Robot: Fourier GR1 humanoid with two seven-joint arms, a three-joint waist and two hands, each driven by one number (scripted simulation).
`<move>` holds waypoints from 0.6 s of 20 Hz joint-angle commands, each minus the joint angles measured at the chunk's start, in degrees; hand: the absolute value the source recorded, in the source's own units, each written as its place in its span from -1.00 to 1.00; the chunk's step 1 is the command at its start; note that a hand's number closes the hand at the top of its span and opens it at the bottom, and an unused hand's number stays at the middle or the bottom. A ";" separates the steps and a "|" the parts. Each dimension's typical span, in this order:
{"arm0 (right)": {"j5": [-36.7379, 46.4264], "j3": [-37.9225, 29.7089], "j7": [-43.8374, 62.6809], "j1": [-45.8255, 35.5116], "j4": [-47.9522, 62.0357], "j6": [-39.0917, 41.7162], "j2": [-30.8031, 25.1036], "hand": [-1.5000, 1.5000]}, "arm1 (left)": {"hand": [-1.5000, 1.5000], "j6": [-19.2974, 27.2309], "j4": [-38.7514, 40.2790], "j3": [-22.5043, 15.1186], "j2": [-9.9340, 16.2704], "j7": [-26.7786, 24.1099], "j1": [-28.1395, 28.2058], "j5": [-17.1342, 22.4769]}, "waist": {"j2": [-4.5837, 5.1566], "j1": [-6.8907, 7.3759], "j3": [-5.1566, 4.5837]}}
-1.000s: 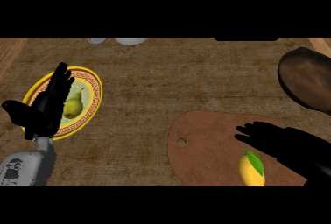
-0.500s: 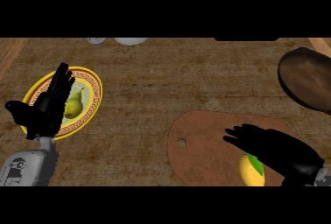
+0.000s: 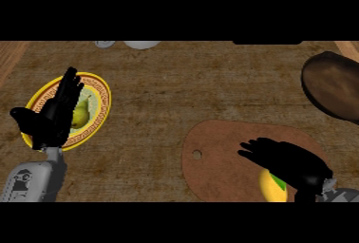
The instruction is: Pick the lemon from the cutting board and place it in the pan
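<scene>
— Where is our right hand (image 3: 288, 162)?

— Over the cutting board (image 3: 217, 156), toward its near end. The fingers stretch nearly straight out past the lemon (image 3: 271, 187), which lies on the board right under our palm. Most of the yellow skin with a green patch shows on the near side of the hand; the hand hides the rest.

— Are we gripping it?

— The fingers are straight and not closed on it, but we cannot tell whether they actually touch the fruit. The hand covers the contact.

— And the pan (image 3: 333, 90)?

— It sits on the table (image 3: 182, 85) well beyond our right hand and a little to its outer side, dark and round, partly cut off by the edge of the view. It is apart from the cutting board.

— What about our left hand (image 3: 52, 116)?

— It rests open, fingers straight and pointing away from us, over a yellow-rimmed plate (image 3: 101, 102). A pear (image 3: 82, 114) lies on that plate, just beside the fingers on the side toward our right hand. The grey forearm (image 3: 32, 180) runs back from the wrist toward us.

— Anything else near us?

— Far ahead of the left hand, at the table's back edge, we see two pale rounded things (image 3: 140, 44); we cannot make out what they are. The cutting board has a small hole (image 3: 197, 154) on the side of the right hand toward the plate.
</scene>
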 commanded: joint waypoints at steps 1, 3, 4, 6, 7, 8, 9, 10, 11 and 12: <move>0.77 0.42 0.68 -1.06 0.37 3.88 2.85 -1.00 | 0.00 -0.20 4.84 0.49 -0.24 -1.09 -3.59 -1.29 | 0.03 -0.18 -0.01; 0.57 2.37 -6.48 1.26 0.92 0.35 -1.13 1.00 | 0.00 -2.34 1.12 1.32 1.08 -0.30 -1.17 0.85 | -0.01 0.01 0.00; 1.62 3.30 -8.09 2.24 -1.19 -1.93 -2.05 1.00 | 0.00 -1.55 4.05 1.92 1.04 -0.91 -3.26 0.22 | 0.01 -0.22 0.00; 3.45 2.46 -11.14 -0.25 3.06 -4.26 -3.04 1.00 | 0.00 0.02 1.72 0.53 -1.59 -2.65 0.90 -0.74 | 0.00 0.10 0.01; 4.41 3.30 -10.29 1.19 1.61 -5.54 -1.60 1.00 | 0.00 -2.35 1.87 1.21 -0.27 -5.33 3.16 -0.14 | -0.02 0.07 0.00; 5.46 3.41 -10.50 -2.35 8.02 -6.72 0.80 1.00 | 0.00 -1.08 -4.27 0.51 0.29 3.76 1.19 -0.11 | -0.02 0.36 0.02; 5.42 1.63 -12.59 -1.33 5.95 -5.88 -0.88 1.00 | 0.00 0.51 0.17 -0.21 -1.75 -0.18 0.37 -2.21 | 0.00 0.01 0.00; 5.62 1.64 -12.59 1.97 1.90 -6.41 -1.35 1.00 | 0.00 -2.20 3.60 2.11 -0.30 -3.34 -0.03 -0.21 | -0.01 -0.17 -0.01; 6.79 3.40 -9.42 3.18 0.61 -5.23 1.10 1.00 | 0.00 -0.82 -2.69 0.35 -0.89 2.24 0.70 -1.09 | -0.06 -0.09 0.00; 4.89 1.15 -7.68 3.01 -1.53 -0.71 1.10 1.00 | 0.00 -1.59 1.87 2.05 0.15 0.16 -1.59 -0.69 | -0.03 -0.24 -0.01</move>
